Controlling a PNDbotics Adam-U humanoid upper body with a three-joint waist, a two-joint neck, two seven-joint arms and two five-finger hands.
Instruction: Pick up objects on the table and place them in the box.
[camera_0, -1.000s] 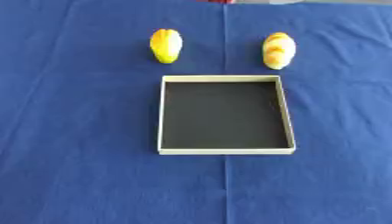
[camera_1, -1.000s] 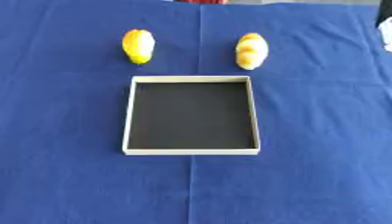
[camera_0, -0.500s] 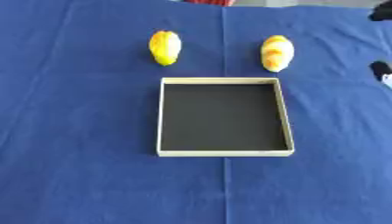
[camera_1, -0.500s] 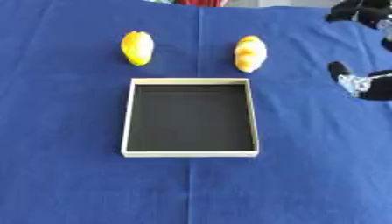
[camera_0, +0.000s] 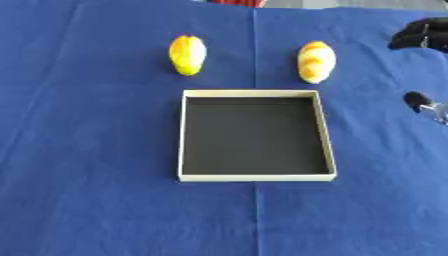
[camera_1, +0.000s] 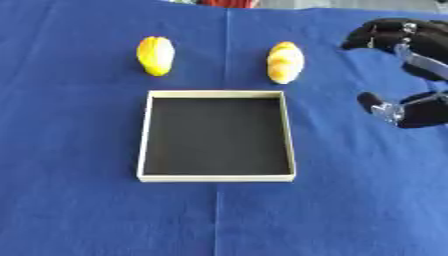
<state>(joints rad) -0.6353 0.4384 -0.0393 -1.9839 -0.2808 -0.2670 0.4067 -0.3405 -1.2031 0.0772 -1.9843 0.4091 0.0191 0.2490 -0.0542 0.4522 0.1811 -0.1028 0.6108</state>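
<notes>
Approach phase of the first pick, judged from an empty box and two items not yet collected. Shallow cream-walled box (camera_1: 217, 177) with dark floor at frame centre, on blue cloth-covered table (camera_1: 79, 215). Above its upper left corner: yellow oval object (camera_1: 156, 55), apart from the rim. Above its upper right corner: pale yellow-and-orange oval object (camera_1: 285, 61), just beyond the rim, not touching it. Both lying lengthwise on the cloth, well apart from each other.

Right hand (camera_1: 411, 75) at the right edge of the frame, fingers (camera_1: 385, 35) arched at upper right, thumb (camera_1: 374, 104) lower, at mid-right; fingers and thumb spread apart with a wide gap between, nothing held. Height above the cloth not readable from these views. Left hand absent from both views.

Pale yellow-and-orange oval object to the left of the hand, near but clearly separate, roughly level with the gap between fingers and thumb. Probable next target, being the nearer item.

Next move, as a judgement: leftward travel to bracket the object, descent, closure across its narrow width, then lift and short carry downward in the frame over the box rim. Risk: rounded shape liable to roll under a one-sided contact.
</notes>
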